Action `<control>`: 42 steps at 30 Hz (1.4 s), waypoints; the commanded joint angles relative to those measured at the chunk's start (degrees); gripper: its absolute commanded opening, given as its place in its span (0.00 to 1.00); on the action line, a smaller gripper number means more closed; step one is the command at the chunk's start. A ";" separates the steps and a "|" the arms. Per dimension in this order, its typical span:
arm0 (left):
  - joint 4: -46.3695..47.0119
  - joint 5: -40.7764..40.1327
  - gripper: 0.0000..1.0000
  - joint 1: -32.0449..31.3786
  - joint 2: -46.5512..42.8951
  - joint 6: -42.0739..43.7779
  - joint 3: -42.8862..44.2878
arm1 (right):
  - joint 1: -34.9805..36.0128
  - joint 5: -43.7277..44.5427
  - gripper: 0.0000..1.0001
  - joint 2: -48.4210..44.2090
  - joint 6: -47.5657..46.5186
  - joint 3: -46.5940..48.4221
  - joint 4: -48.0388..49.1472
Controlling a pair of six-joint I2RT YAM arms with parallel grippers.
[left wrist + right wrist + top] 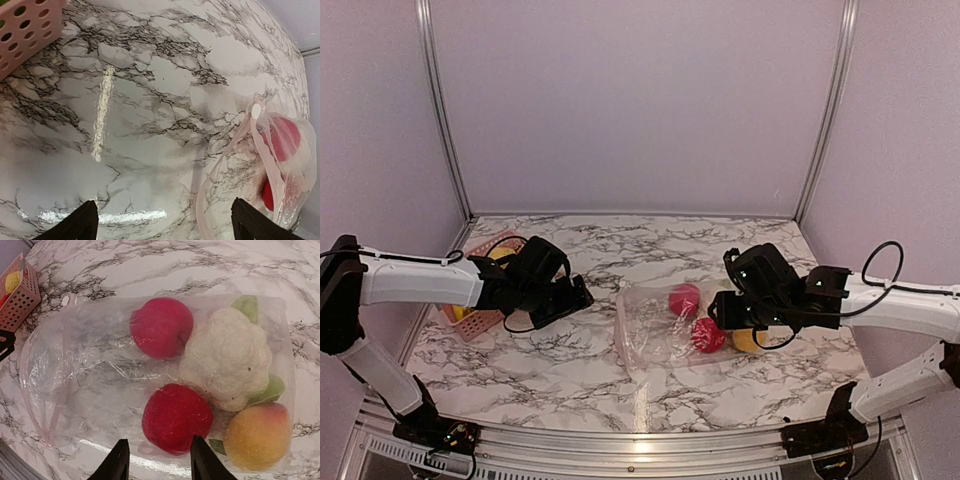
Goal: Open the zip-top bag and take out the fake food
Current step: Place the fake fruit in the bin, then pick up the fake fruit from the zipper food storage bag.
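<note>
Clear plastic zip-top bag [90, 365] lies open, colourful fake food [175, 417] all inside; my left jaws wide, right jaws half-parted, empty.

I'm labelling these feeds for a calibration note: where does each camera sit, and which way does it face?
Top external: high behind the bases, facing forward and down on the marble table; left arm and right arm show.
Left wrist: on the left arm, facing down at bare marble; left gripper fingertips show, spread.
Right wrist: on the right arm, facing down at the fake food; right gripper fingertips show.
Shared: both wrist views catch the zip-top bag and pink basket.
</note>
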 commanded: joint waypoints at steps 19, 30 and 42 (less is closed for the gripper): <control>12.19 13.26 0.69 -11.57 19.66 -1.73 13.39 | -1.21 -1.94 0.34 1.76 2.40 -4.67 2.12; 16.83 16.74 0.56 -12.52 22.84 -1.40 15.58 | -1.99 -0.04 0.27 3.57 4.41 -7.06 3.24; 21.95 19.11 0.40 -12.77 25.04 -2.80 14.75 | -2.16 4.49 0.21 2.20 6.41 -5.57 0.81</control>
